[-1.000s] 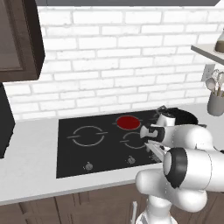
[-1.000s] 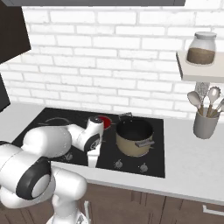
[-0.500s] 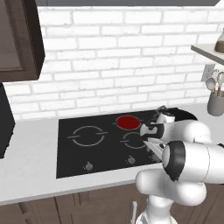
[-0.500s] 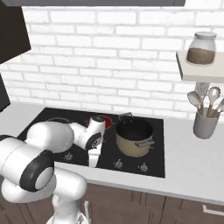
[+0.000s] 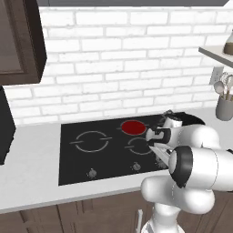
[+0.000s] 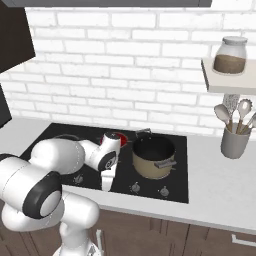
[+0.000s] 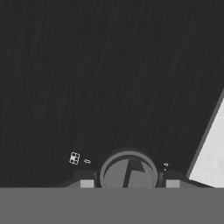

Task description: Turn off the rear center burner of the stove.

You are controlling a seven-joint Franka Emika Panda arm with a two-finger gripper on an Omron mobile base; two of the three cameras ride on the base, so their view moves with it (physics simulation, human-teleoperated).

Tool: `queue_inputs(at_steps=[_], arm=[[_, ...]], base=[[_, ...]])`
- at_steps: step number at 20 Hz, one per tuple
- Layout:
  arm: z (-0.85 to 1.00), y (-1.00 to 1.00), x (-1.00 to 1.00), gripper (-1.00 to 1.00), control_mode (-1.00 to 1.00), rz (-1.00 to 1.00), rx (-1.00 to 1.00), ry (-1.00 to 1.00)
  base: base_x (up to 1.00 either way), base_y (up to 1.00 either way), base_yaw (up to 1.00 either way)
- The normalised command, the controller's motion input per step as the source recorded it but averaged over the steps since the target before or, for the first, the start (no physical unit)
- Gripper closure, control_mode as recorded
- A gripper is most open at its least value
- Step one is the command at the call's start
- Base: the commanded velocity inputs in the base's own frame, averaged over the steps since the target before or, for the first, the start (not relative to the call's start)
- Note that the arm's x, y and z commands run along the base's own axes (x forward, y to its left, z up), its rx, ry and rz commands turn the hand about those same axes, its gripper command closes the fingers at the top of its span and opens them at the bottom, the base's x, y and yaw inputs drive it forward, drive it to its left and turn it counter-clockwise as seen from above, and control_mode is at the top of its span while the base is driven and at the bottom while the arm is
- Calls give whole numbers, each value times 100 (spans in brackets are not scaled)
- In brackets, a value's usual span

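Rear center burner (image 5: 133, 127) glowing red, behind the gripper (image 7: 128, 183), its fingers spread either side of a silver knob (image 7: 128, 171).

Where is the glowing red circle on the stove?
The rear center burner glows red at the back middle of the stove, in the left base view just right of a grey ring burner mark, left of the robot's gripper.

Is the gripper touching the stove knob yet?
Cannot tell. In the hand view the knob sits between the fingertips, but any gap or contact is hidden.
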Motion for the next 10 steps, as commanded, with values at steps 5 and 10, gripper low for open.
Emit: queue_inputs(at_steps=[5, 10], arm=[[0, 0, -1, 100, -100, -10, 0, 1], [0, 0, 0, 100, -100, -37, 1, 12]], base=[[0, 0, 0], [0, 0, 0]])
